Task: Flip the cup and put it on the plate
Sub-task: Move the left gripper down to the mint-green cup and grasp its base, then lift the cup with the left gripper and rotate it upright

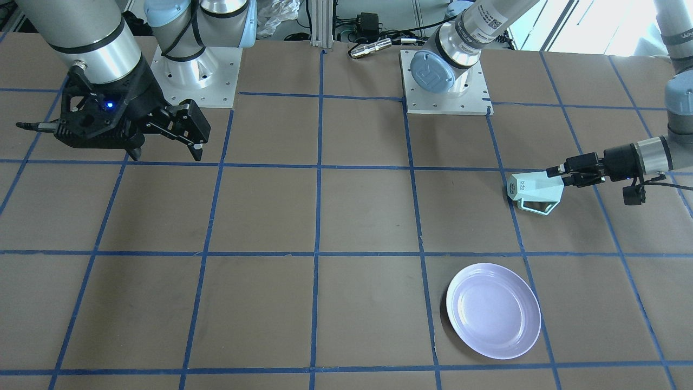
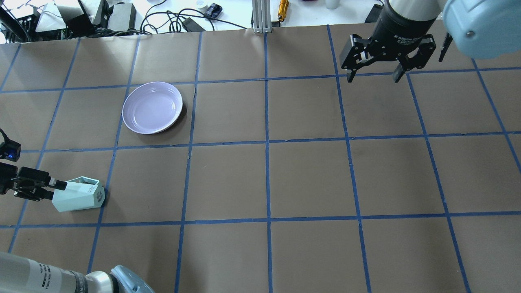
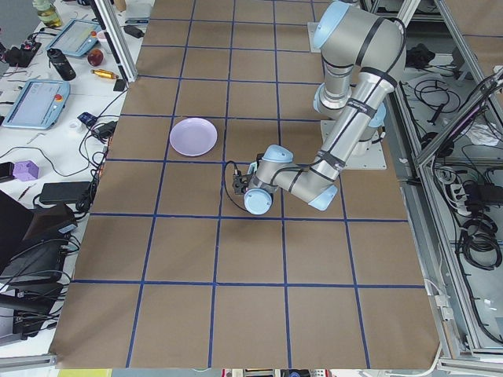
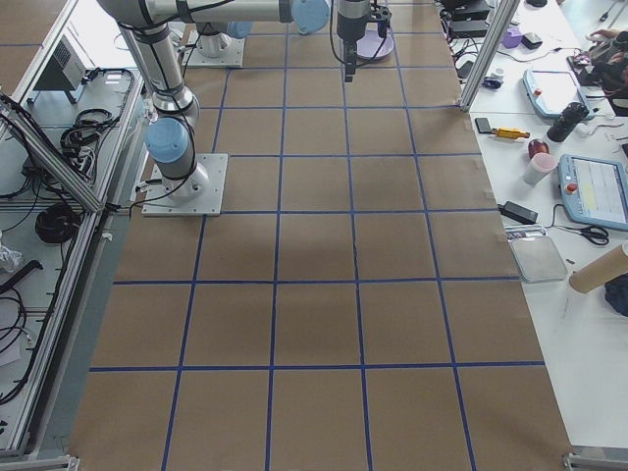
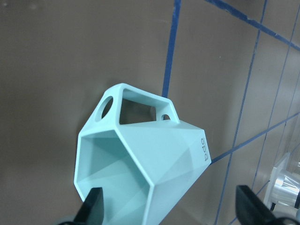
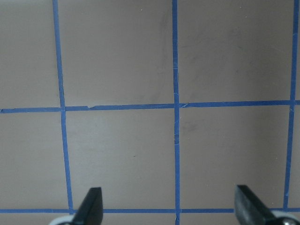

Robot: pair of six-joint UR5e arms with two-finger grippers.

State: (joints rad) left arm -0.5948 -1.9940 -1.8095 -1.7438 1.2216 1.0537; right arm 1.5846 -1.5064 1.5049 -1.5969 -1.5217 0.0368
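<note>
Lying sideways, the cup [image 1: 533, 189] points its rim into the spread-apart left tool [image 1: 557, 175].

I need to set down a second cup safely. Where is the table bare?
Bare: the middle squares between the plate and the right pincer, also the robot's near right side. Crowded: the left edge, where the left pincer meets the cup.

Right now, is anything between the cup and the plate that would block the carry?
Nothing visible does. Only the bare taped table lies between the cup, on its side at the left gripper, and the empty plate. The right gripper hangs open far across the table.
</note>
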